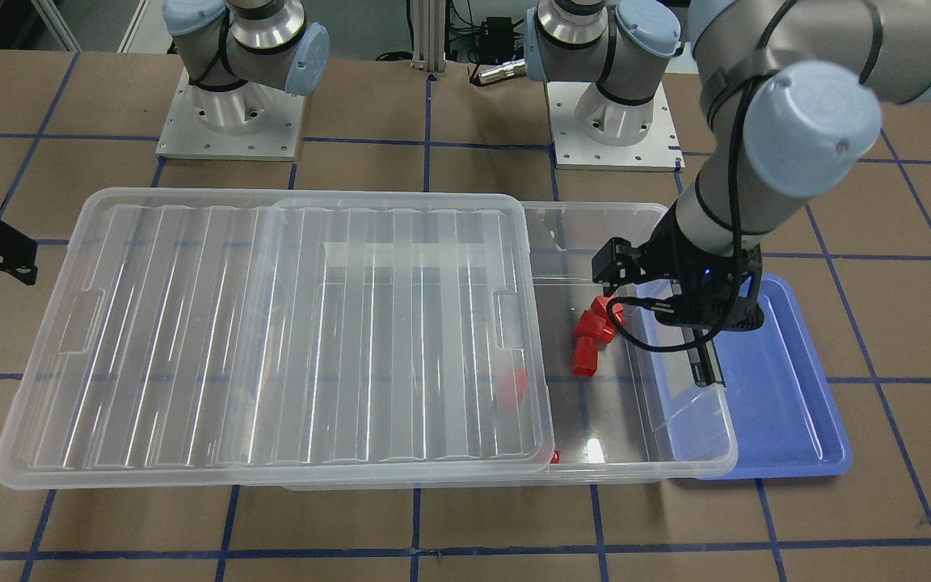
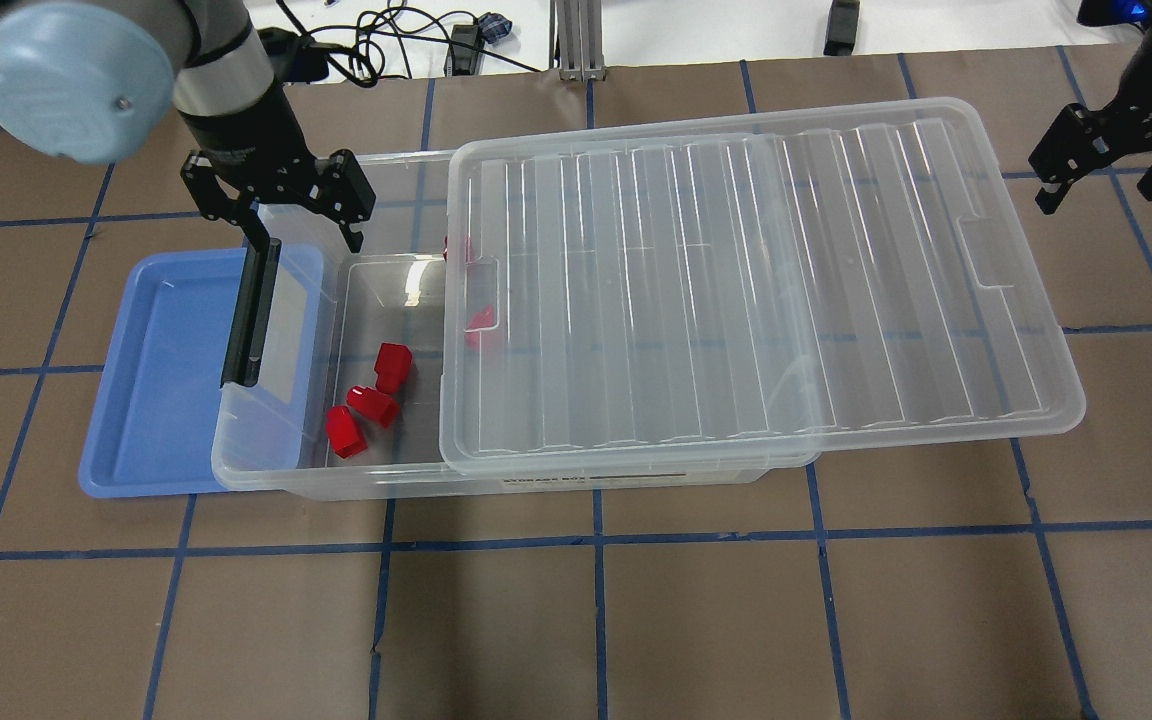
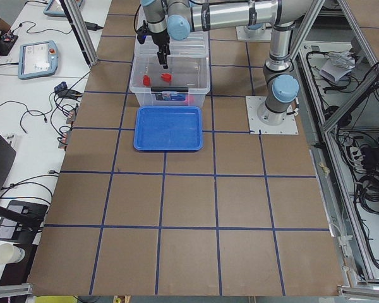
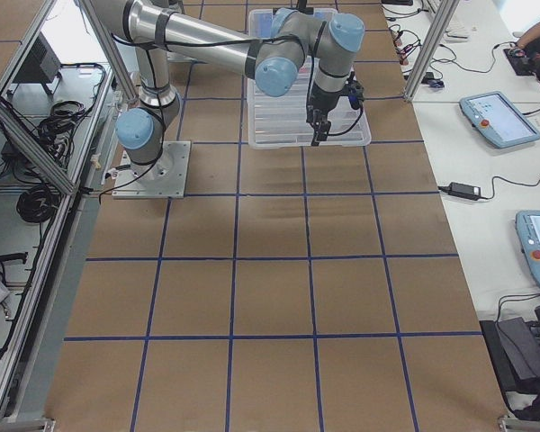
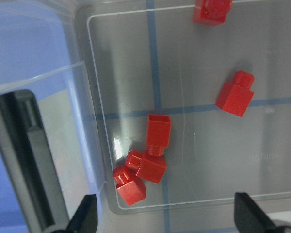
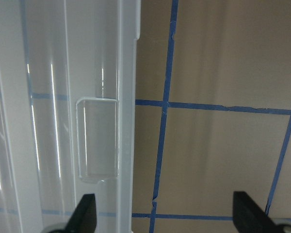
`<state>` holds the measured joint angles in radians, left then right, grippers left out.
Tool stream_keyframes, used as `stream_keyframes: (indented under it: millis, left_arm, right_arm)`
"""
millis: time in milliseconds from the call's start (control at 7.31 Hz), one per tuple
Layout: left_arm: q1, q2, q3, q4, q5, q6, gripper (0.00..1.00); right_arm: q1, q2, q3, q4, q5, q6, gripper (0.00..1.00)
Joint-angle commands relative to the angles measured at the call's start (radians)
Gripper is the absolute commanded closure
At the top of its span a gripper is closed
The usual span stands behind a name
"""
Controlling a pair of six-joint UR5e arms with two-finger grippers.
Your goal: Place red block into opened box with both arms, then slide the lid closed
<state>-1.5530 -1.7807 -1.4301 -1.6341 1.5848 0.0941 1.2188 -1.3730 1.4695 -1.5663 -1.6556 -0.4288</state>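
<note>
Where the lid (image 2: 736,290) covers the box (image 2: 336,476), red blocks (image 2: 481,327) blur beneath — left pincer (image 2: 304,238) spread, right pincer (image 2: 1098,196) spread.

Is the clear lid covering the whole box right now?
No, the lid overhangs one end of the box, leaving the other end, where three red blocks lie, uncovered.

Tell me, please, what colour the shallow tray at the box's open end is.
Plain blue; the tray shows best in the overhead exterior view.
</note>
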Motion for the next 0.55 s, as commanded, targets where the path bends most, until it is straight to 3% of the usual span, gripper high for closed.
stream_keyframes:
  millis: [0,410]
  left_arm:
    - [-0.039,0.076,0.072,-0.073,0.006,0.006,0.00]
    - [-0.041,0.127,0.062,-0.070,-0.002,0.021,0.00]
  right_arm:
    - [-0.030,0.011,0.017,-0.014,-0.062,-0.007,0.00]
    - [-0.078,0.032,0.070,-0.067,-0.056,0.002,0.00]
